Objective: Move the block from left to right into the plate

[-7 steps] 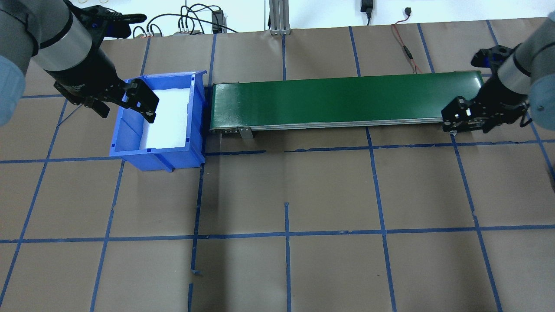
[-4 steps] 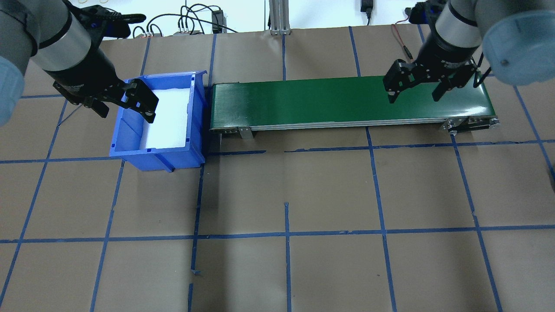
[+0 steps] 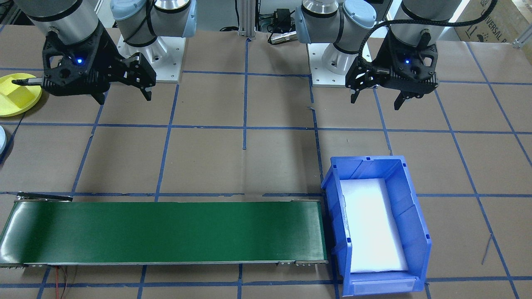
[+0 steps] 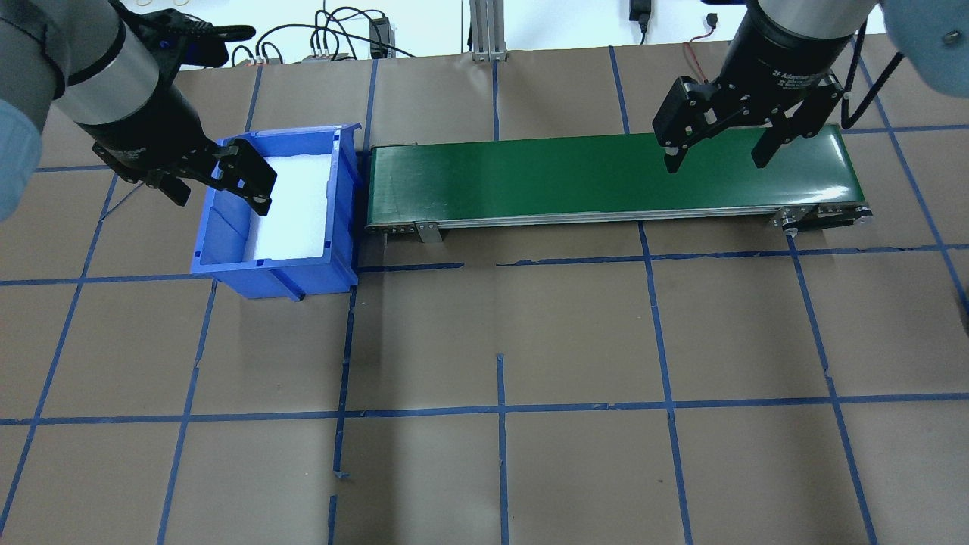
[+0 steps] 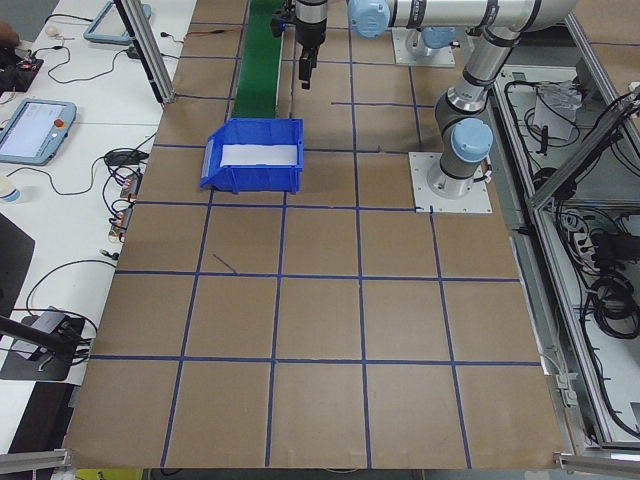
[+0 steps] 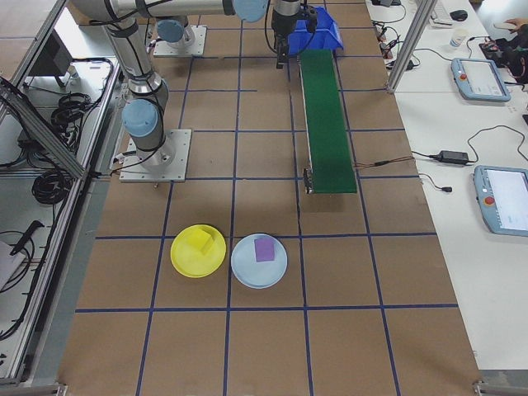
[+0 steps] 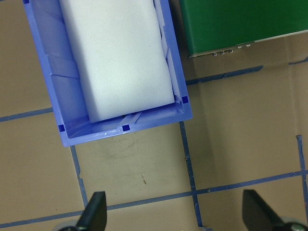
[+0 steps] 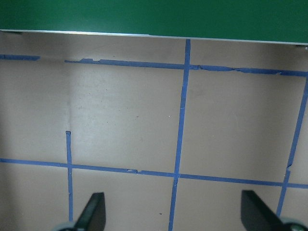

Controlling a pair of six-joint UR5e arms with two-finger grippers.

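A yellow block lies in the yellow plate, and a purple block lies on the pale blue plate beside it, off the conveyor's right end. The yellow plate also shows at the front-facing view's left edge. My right gripper hangs open and empty above the table in front of the right part of the green conveyor; its wrist view shows only bare table between its fingertips. My left gripper is open and empty over the bare table in front of the blue bin.
The blue bin holds a white foam pad and stands against the conveyor's left end. The belt carries nothing. Cables and a power brick lie along the table's far edge.
My right gripper swung from the conveyor's right end, leftward and back, turned, and now hangs higher over the table in front of the belt. The left arm has not moved.
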